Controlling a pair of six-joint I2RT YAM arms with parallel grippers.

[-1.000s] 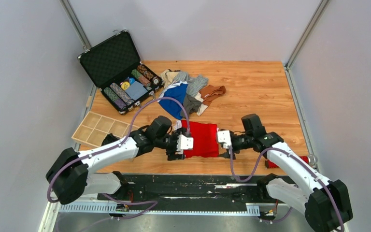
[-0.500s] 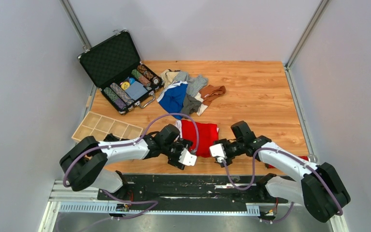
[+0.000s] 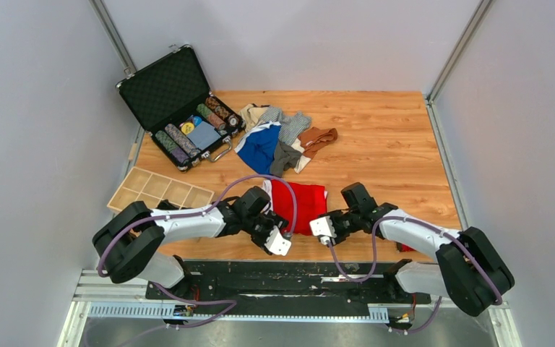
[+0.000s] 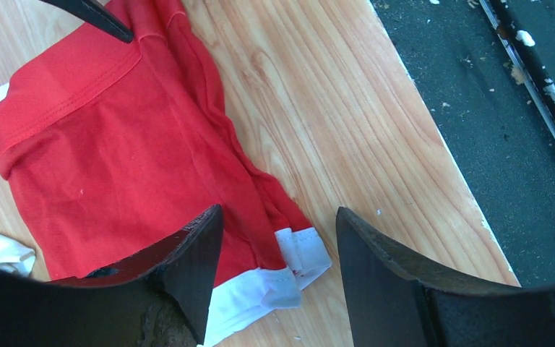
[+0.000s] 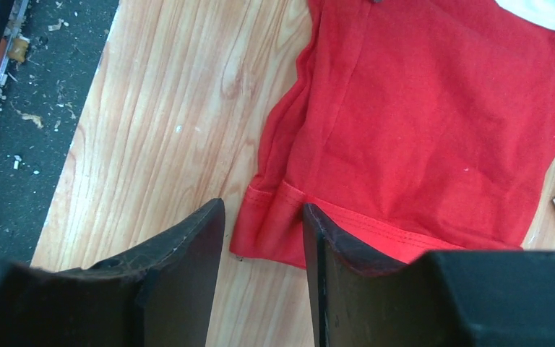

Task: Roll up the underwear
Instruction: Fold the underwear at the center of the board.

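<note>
Red underwear (image 3: 300, 206) lies flat on the wooden table, near the front edge. My left gripper (image 3: 278, 242) is at its near left corner; in the left wrist view the fingers (image 4: 278, 231) stand open on either side of the white-trimmed corner (image 4: 293, 264) of the red cloth (image 4: 115, 159). At the near right corner is my right gripper (image 3: 323, 230). Its jaws (image 5: 260, 217) are narrower but open, with the red hem corner (image 5: 274, 224) between them. A pile of more underwear (image 3: 282, 137), blue, grey, brown and beige, lies farther back.
An open black case (image 3: 181, 108) with poker chips stands at the back left. A wooden divided tray (image 3: 155, 191) lies at the left edge. A red object (image 3: 405, 247) shows behind the right arm. The black base strip (image 3: 296, 271) borders the table's near edge.
Both grippers came down to the two near corners of the red underwear. Both pairs of jaws have narrowed.
</note>
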